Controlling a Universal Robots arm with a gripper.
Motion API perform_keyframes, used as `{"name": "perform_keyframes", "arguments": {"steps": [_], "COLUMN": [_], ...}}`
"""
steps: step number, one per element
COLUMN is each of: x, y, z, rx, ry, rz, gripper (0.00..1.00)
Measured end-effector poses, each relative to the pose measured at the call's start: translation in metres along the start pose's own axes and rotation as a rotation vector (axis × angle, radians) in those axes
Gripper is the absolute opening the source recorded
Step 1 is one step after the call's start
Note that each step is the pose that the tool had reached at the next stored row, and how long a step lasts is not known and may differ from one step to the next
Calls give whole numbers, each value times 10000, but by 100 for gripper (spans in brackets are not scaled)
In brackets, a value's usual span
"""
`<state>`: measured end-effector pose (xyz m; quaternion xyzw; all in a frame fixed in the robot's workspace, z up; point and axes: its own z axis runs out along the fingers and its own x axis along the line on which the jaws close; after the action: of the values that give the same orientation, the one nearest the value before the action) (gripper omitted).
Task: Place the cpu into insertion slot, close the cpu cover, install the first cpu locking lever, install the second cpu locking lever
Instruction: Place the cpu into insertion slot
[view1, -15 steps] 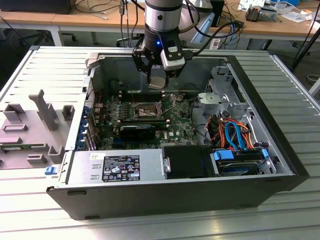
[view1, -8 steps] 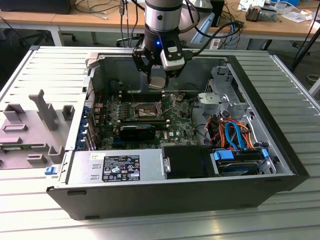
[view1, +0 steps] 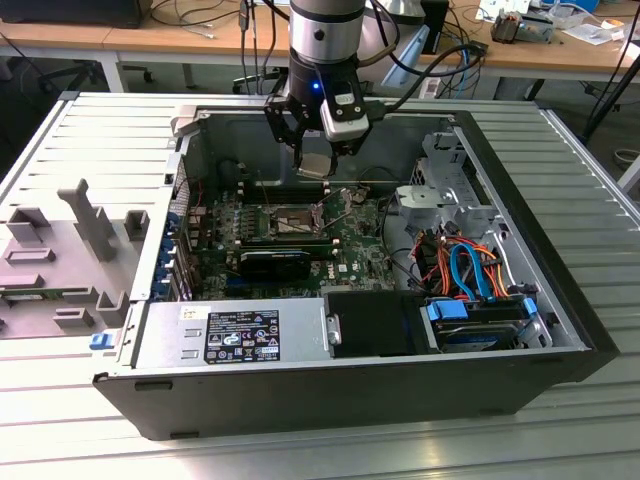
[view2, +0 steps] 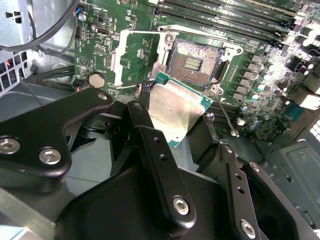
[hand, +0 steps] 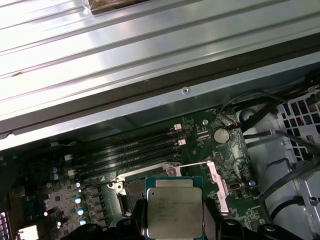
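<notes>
Silvery-grey chip (view2: 175, 107) pinched between the tool's (view1: 317, 158) fingers, hanging just above the bare socket (view2: 192, 60), metal cover (view2: 119, 60) lying open beside that socket.

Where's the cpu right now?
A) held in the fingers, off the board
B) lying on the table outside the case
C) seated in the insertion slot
A: the cpu is gripped between the fingers, clear of the insertion slot, which shows bare contacts.

a robotics lab: cable-strewn workbenches (view1: 90, 38) behind an opened computer case (view1: 350, 398)
</notes>
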<state>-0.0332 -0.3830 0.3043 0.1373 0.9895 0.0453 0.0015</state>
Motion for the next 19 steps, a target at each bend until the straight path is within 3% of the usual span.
{"name": "perform_keyframes", "arguments": {"steps": [19], "x": [-2], "y": [-6], "z": [1], "rx": [-2], "ry": [-19], "rz": [212], "gripper": [54]}}
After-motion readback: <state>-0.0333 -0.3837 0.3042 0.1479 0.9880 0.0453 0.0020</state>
